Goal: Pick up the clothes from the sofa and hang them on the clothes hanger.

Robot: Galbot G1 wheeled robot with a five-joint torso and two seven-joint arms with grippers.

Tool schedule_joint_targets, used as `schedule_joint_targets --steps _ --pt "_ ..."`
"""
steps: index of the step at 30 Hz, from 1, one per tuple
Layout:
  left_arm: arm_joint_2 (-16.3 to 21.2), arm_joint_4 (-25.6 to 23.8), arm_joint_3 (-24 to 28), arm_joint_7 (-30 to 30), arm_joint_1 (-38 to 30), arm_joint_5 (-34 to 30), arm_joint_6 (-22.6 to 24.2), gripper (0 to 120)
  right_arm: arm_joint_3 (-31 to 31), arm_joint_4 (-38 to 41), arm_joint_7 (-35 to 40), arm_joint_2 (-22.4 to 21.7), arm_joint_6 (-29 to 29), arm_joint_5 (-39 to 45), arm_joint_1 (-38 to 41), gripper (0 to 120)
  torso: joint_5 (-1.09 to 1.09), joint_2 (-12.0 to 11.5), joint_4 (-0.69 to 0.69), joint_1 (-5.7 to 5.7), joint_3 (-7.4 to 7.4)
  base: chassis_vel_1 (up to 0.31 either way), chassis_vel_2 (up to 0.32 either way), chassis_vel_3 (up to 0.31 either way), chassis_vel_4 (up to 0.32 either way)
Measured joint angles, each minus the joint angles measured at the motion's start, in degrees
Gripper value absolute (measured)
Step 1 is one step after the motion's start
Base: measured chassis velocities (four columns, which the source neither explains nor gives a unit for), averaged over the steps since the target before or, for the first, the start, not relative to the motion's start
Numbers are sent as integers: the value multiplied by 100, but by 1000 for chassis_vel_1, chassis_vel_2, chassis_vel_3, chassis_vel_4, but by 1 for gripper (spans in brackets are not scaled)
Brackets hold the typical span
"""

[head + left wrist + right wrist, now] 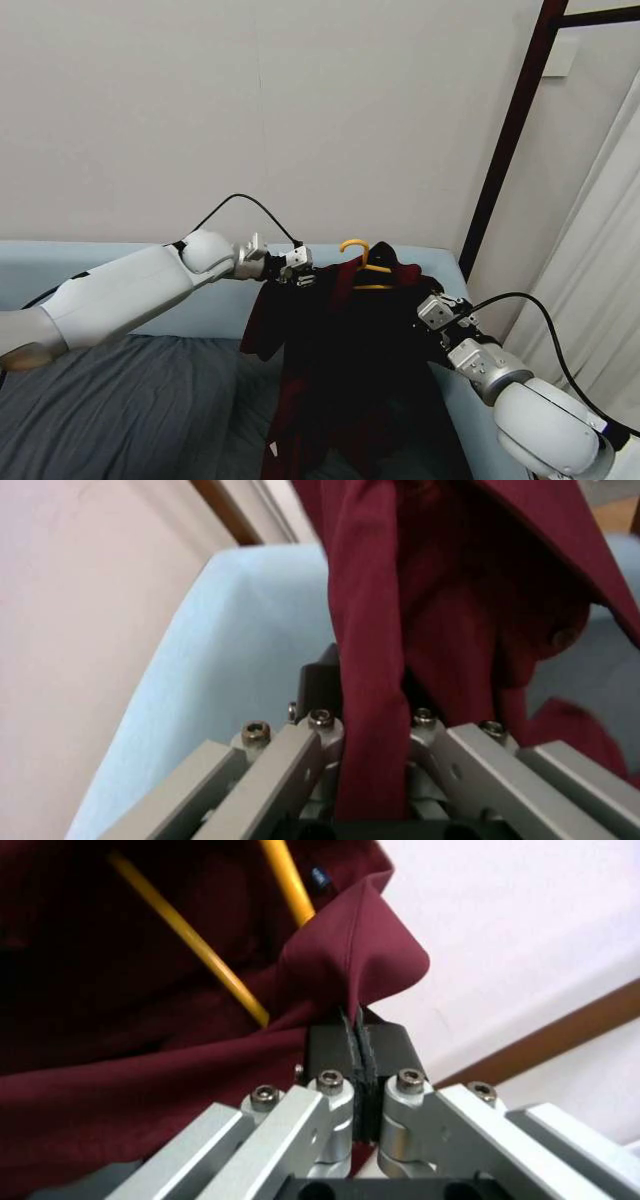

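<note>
My left claw (298, 268) and right claw (432, 308) each clamp tight on a shoulder of the dark red shirt (340, 370). Its yellow hanger (362, 262) pokes out above the sofa (90, 258), with the rack post (505, 140) near.

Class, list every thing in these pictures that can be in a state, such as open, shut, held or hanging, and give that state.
dark red garment: held up, draped on the hanger, pinched at both sides by the grippers.
yellow hanger: inside the garment's neck, hook upward and hooked on nothing.
left gripper: shut on the garment's fabric.
right gripper: shut on a fold of the garment beside the hanger.
</note>
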Motion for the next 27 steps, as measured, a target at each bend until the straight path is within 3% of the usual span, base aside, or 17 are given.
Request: schedule_joint_targets --steps 11,18,22,27 --pt "-240 117 150 23 -141 -383 78 2 -173 0 -216 78 23 -420 86 0 -2 0 3 0 0 0 0 0 0" --pt "-275 164 64 40 -1 -415 30 2 -227 72 -306 160 413 -367 96 0 -3 0 2 0 0 0 0 0 0" --pt "-206 125 -18 56 122 -417 -36 2 -241 0 -278 202 913 -215 83 0 -4 0 3 0 0 0 0 0 0" --pt "-76 52 -187 84 241 -419 -94 2 -203 70 -420 112 986 -74 -83 20 -4 0 3 0 0 0 0 0 0"
